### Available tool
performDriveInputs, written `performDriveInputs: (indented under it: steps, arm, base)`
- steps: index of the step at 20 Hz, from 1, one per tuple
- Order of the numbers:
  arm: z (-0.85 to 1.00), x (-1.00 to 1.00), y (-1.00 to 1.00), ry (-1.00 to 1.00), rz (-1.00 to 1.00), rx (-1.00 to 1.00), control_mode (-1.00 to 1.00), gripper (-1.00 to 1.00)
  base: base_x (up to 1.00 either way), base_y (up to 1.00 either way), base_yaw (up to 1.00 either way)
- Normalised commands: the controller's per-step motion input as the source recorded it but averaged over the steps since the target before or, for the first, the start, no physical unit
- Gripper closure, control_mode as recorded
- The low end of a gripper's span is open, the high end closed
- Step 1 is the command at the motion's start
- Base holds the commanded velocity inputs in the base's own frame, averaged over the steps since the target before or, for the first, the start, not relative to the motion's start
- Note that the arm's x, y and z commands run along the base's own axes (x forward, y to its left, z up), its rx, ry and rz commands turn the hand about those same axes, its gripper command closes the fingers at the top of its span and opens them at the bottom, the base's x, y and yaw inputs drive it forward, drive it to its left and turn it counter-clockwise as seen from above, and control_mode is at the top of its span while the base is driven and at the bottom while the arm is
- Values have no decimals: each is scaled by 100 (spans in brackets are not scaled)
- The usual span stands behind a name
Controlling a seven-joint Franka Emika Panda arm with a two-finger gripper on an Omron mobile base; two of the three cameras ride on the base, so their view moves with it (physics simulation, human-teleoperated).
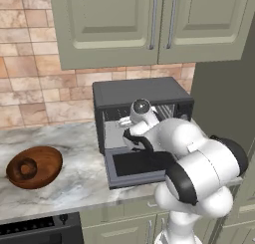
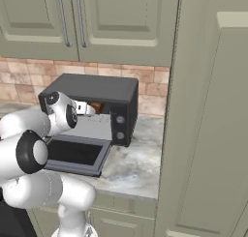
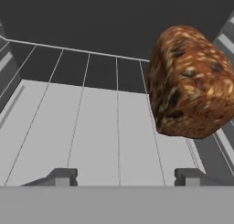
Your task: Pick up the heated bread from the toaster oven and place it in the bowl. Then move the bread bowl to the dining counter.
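From the left, my arm reaches into the open toaster oven [image 1: 142,96]; the bowl [image 1: 34,167] sits well apart on the counter [image 1: 74,183]. From the right, the dropped door [image 2: 77,155] lies below my wrist. Hand view: my gripper [image 3: 120,176] is spread wide, holding nothing; the bread [image 3: 192,88] lies ahead on the rack [image 3: 91,122], right of the fingers.

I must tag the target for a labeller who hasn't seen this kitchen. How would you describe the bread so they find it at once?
Find the dark grey toaster oven on the marble counter against the brick wall, its door dropped open. Inside, on the wire rack, sits the bread: a small brown, mottled chunk, the only food there.
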Motion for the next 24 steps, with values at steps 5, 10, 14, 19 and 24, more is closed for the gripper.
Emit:
performDriveInputs:
  steps: [5,10,14,19,24]
  arm:
    - [-47,-91,-2,41,-7,-10,-100,-100]
    - [-52,-100,-9,43,-8,-11,-100,-100]
    - [-60,-100,-25,42,-8,-9,-100,-100]
    - [-72,-100,-33,43,-8,-9,-100,-100]
    - [-85,-100,-40,41,-6,-8,-100,-100]
  base:
    - [0,0,0]
    - [0,0,0]
    - [0,0,0]
    - [0,0,0]
    - [0,0,0]
